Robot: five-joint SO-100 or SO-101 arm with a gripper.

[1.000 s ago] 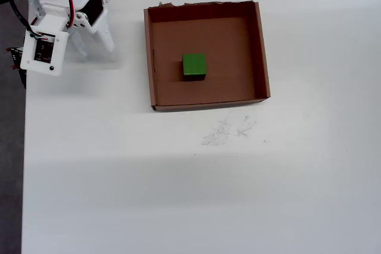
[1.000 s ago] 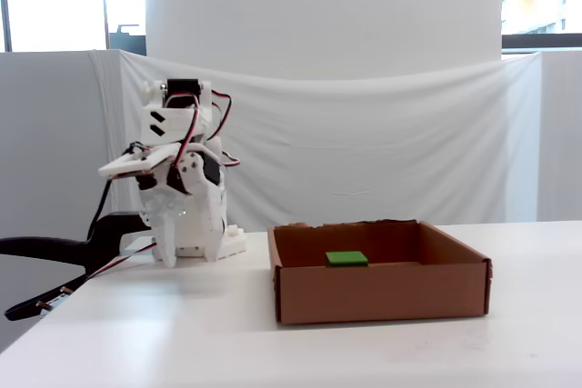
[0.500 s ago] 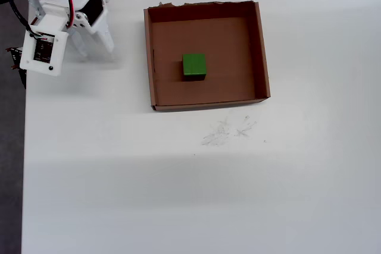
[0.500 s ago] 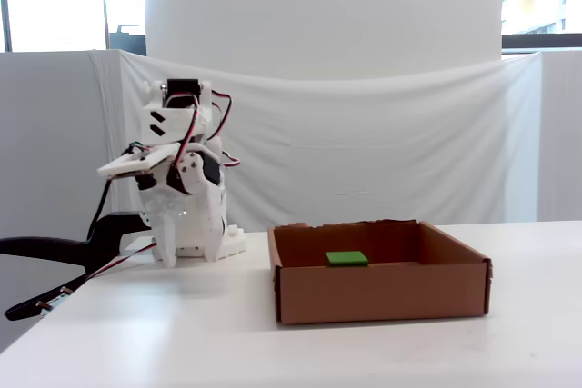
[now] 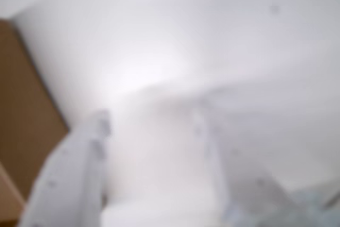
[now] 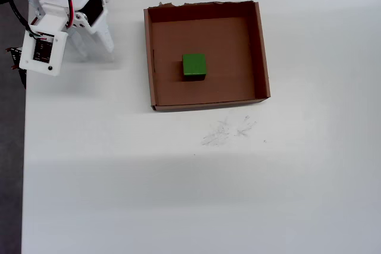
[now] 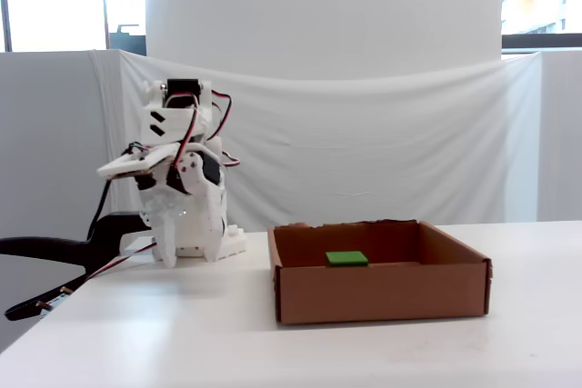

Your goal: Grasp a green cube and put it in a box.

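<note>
Table front: the white tabletop [image 6: 178, 194] lies bare nearest me in the fixed view, with a patch of faint grey scribble marks [image 6: 228, 131] just in front of the tray in the overhead view.
Box: the shallow square brown cardboard box [image 7: 382, 293] sits flat on the table, its plain front wall facing me; in the overhead view its far edge [image 6: 202, 4] is ragged.
Cube: the small bright-green matte cube [image 6: 194, 65] rests on the box floor, near the middle, touching none of the walls; from the fixed view only its top [image 7: 346, 258] shows above the front wall.
Arm: the white plastic robot arm with red and black wires [image 7: 182, 179] is folded up at the table's left rear corner, well apart from the box and to its left in both the fixed and overhead views.
Gripper: the white two-finger gripper [image 5: 151, 123] points down over bare tabletop in the blurred wrist view; its two fingers stand with a clear gap between them and nothing is held there.
Wrist view edge: a brown corner of the box [image 5: 26, 120] shows at the left.
Backdrop: a white cloth drape [image 7: 382, 152] hangs behind the table, a broad white column [image 7: 318, 6] above it.
</note>
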